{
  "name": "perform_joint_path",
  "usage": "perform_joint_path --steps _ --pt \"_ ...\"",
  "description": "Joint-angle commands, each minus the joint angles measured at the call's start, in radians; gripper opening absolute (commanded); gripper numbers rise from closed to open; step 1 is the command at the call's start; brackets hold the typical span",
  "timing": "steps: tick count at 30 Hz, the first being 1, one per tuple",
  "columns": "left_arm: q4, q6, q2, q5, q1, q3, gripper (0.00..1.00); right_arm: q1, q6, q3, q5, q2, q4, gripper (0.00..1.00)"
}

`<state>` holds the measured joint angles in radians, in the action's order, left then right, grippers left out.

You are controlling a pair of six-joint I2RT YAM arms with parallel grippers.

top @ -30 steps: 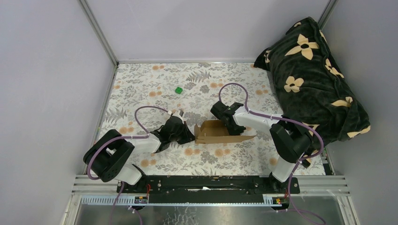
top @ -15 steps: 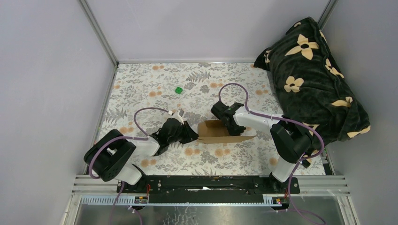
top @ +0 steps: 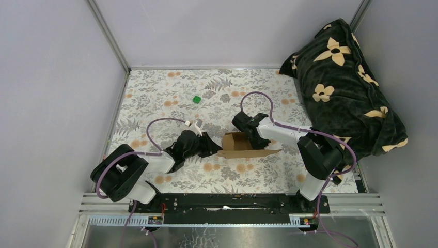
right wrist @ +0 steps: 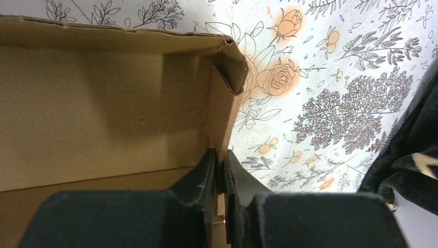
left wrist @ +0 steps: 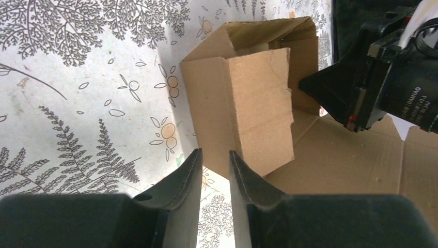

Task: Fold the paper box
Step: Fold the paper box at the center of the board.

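- Floral-print bench (top: pixel 155 103) fills a grey-walled bay, with a dark flowered blanket (top: pixel 341 88) heaped out past the right fingers' side.
- The paper box (top: pixel 238 145) lies between the two sets of fingers, half formed: its walls are up, and one end flap leans loose toward the left fingers.
- The left fingers (left wrist: pixel 188 173) stand a narrow gap apart and hold nothing. The flap's lower edge is just ahead of their tips.
- The right fingers (right wrist: pixel 205 173) are pinched on a box wall near its corner.
- Likely risks: nothing pins the end flap, so it may swing outward. A push from the left fingers could also slide or twist the light box about that single pinch, or crumple the wall there.
- Count: one paper box, one green cube (top: pixel 197 99) well ahead of the left fingers, one blanket, two arms.
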<state>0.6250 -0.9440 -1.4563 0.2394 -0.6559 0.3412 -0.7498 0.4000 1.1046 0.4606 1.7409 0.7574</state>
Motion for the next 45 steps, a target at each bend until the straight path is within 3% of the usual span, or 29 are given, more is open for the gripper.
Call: perform_joint_path --steps 1,20,34,39,41,45 --pt "0.051 0.015 0.040 -0.001 -0.007 -0.004 0.32 0.012 -0.006 -0.022 -0.028 0.024 -0.007 0.04" --pt "0.127 -0.016 -0.017 0.043 -0.009 0.024 0.36 0.012 -0.009 -0.032 -0.033 0.033 -0.018 0.04" --pt "0.048 0.001 -0.084 0.064 -0.038 0.103 0.41 0.012 -0.009 -0.038 -0.039 0.035 -0.027 0.03" --pt "-0.065 0.026 -0.118 0.061 -0.049 0.151 0.41 0.012 -0.011 -0.041 -0.037 0.030 -0.027 0.03" --pt "-0.142 0.045 -0.111 0.051 -0.053 0.172 0.43 0.012 -0.011 -0.042 -0.037 0.028 -0.028 0.03" --pt "-0.285 0.091 -0.088 0.007 -0.064 0.222 0.61 0.012 -0.009 -0.046 -0.042 0.029 -0.034 0.03"
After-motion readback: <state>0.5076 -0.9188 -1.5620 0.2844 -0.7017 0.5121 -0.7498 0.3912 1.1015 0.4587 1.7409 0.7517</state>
